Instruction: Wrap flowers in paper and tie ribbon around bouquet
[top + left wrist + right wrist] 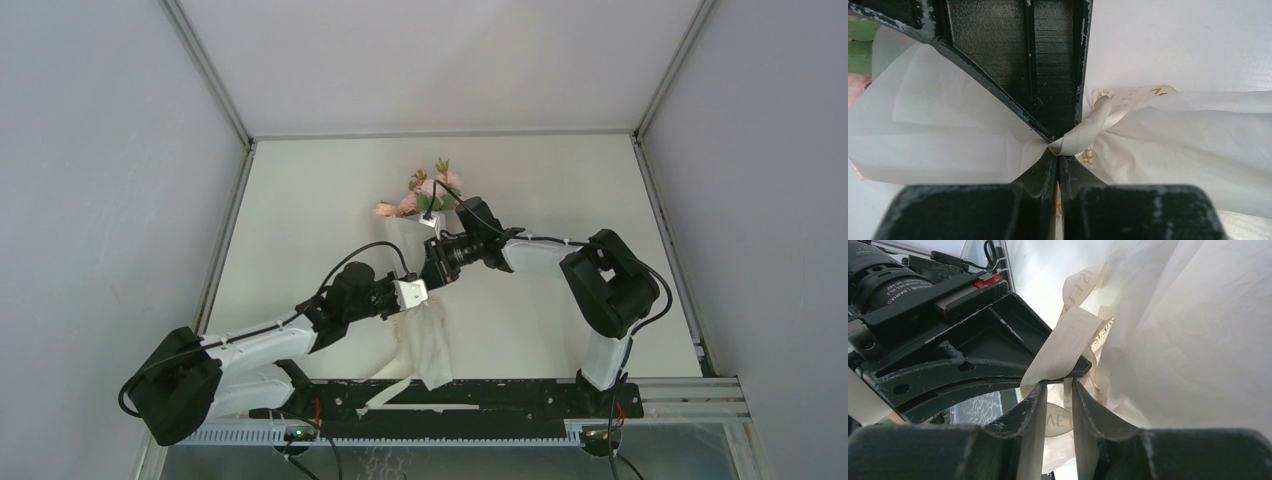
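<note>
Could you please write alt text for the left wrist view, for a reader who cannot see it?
The left gripper has its jaws shut on a loop of cream ribbon where the off-white paper is gathered, fanning out to both sides. The right gripper, a dark frame, points down from the top to the same spot; flowers peek in at far left.

In the right wrist view, a black motor housing (883,282) reads "DAMIAO"; the ribbon (1063,347) shows partial letters "VE".
</note>
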